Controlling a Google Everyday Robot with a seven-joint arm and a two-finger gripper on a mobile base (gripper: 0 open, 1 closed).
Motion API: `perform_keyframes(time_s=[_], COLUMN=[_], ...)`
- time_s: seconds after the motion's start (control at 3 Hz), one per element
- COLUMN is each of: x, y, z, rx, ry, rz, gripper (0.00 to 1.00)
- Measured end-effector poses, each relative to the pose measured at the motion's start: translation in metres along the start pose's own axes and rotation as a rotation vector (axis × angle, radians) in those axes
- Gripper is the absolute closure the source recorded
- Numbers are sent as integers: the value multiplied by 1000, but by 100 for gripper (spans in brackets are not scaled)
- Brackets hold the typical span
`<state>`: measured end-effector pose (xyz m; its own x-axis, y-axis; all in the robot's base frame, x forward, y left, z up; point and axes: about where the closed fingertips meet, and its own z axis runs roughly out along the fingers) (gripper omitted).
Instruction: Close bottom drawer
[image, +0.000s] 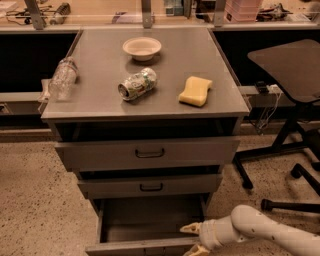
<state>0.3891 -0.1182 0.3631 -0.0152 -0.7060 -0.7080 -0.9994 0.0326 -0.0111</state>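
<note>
The bottom drawer (145, 247) of the grey cabinet is pulled far out, and its dark empty inside shows. Its front panel runs along the lower edge of the view and its handle is out of view. My gripper (194, 239) is on a white arm that comes in from the lower right. It sits at the drawer's front right corner. One tan fingertip (190, 229) is over the drawer's inside and the other is at the front panel. The fingers are spread apart and hold nothing.
The top drawer (147, 152) and the middle drawer (150, 186) stand slightly out. On the cabinet top are a bowl (142, 48), a crushed can (137, 84), a yellow sponge (195, 91) and a plastic bottle (62, 78). An office chair base (285, 150) stands at the right.
</note>
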Motion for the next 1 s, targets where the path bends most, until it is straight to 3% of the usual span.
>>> perform_keyframes(time_s=[0.33, 0.67, 1.0], x=[14, 28, 29], y=[16, 26, 23], z=[39, 68, 73], rx=[-44, -76, -70], ry=[-49, -11, -4], rz=[-5, 4, 8], gripper=[60, 84, 100])
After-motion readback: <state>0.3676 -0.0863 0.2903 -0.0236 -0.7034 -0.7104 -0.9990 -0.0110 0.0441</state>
